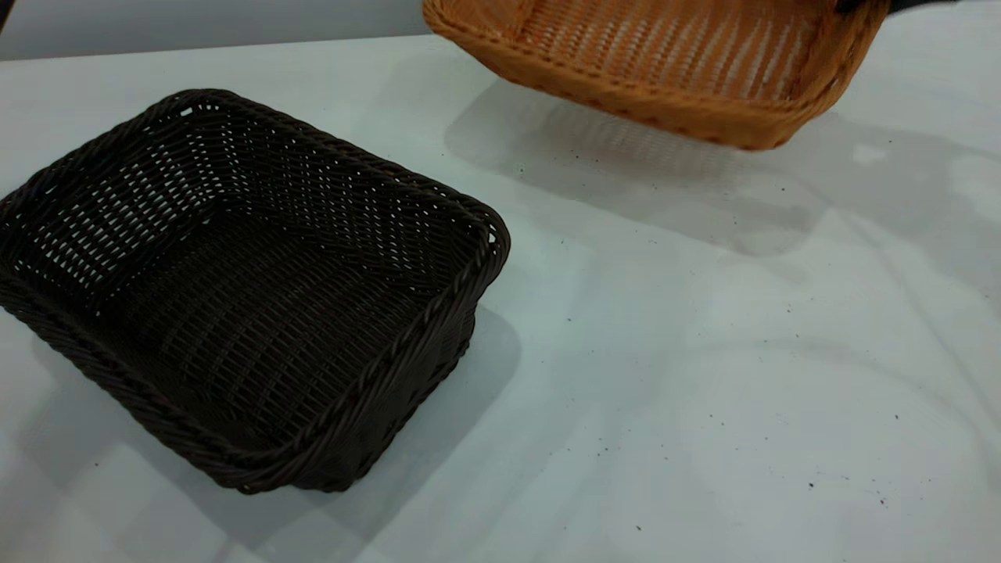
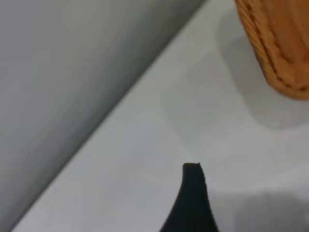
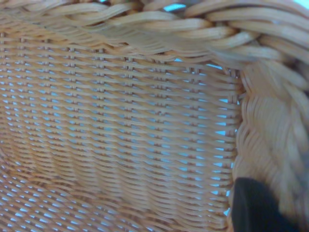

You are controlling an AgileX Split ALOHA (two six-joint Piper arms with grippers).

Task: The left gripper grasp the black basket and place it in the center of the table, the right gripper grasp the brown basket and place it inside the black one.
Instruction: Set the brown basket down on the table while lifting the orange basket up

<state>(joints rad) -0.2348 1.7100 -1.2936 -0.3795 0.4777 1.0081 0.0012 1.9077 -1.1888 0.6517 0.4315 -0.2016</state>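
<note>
Pale grey table [image 1: 704, 375], flat and flecked with tiny dark specks, runs back to a plain grey wall. On its left part sits the rectangular woven basket of very dark brown-black wicker [image 1: 242, 297], flat on its base, open side up, with nothing inside.

Up at the far right hangs the rectangular orange-tan wicker basket [image 1: 672, 70], tilted and clear of the surface, with its shadow falling on the table below it. A dark bar at its right rim is the right gripper [image 1: 860, 6]; its wrist view shows one black fingertip [image 3: 256, 208] against the basket's inner wall, so it looks pinched on that rim.

The black basket lies to the left and nearer the camera than the carried one, well apart, and the left gripper must first move the black one to the table's center.

Only one dark finger of the left gripper [image 2: 193, 203] shows, over bare table; whether it is spread cannot be told.
</note>
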